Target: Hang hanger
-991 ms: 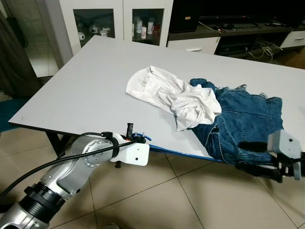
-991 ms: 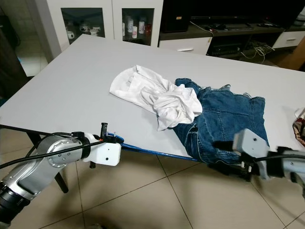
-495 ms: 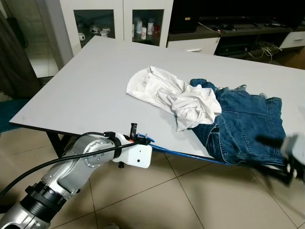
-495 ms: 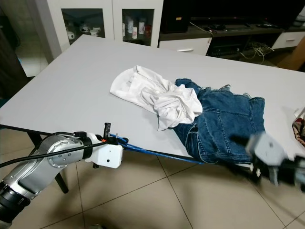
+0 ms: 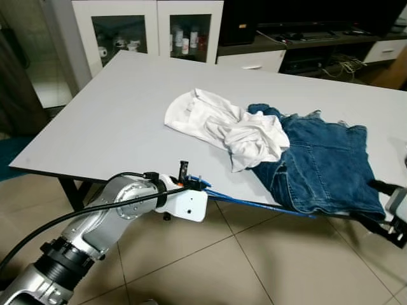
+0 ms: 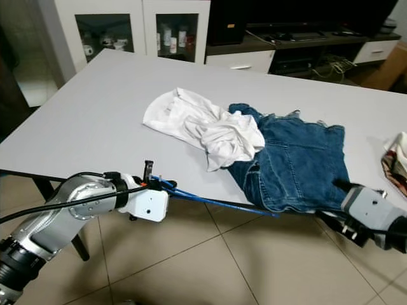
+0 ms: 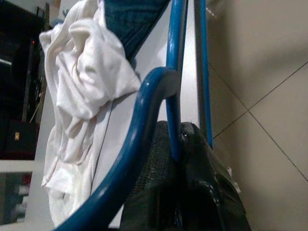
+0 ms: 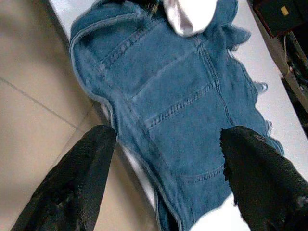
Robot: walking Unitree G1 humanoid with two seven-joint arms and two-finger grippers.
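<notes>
Hanger along table edge, left fingers clamped

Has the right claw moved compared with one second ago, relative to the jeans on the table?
Yes. The right claw has moved toward the robot's right along the near hem of the jeans, from in front of their middle toward their right corner.
</notes>
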